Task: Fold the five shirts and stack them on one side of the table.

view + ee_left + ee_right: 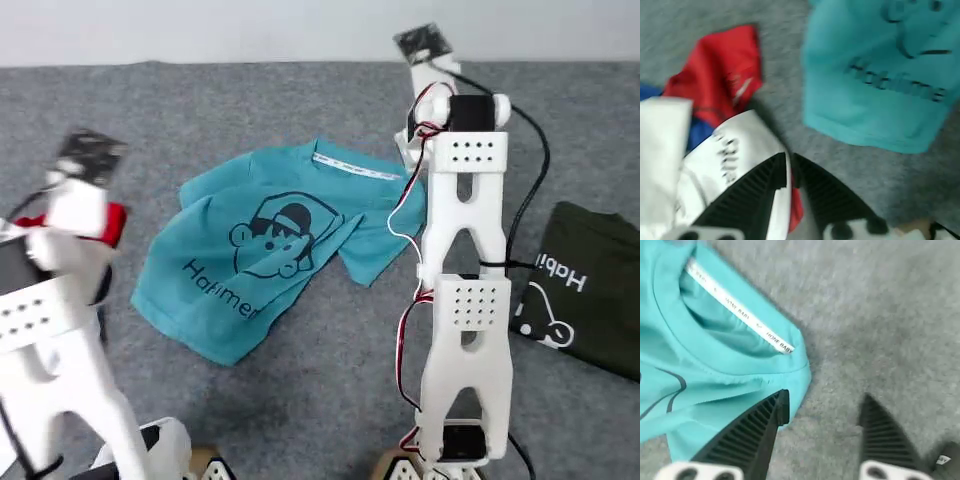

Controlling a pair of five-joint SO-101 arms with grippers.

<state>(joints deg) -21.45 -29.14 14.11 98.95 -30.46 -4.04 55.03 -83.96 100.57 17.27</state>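
Teal shirt (250, 260), dark-green shirt (590, 290), grey table (200, 110)

Grey felt-like fabric, matt and rough, covers the surface (250, 100). The teal shirt (250, 260) is soft matt cloth with flat dark print; white woven tape (737, 310) lines its collar. The dark green shirt (590, 275) is matt cloth too. The right gripper (825, 395) has 2 ribbed black plastic fingers (752, 432); the right arm (465, 300) is smooth white plastic.
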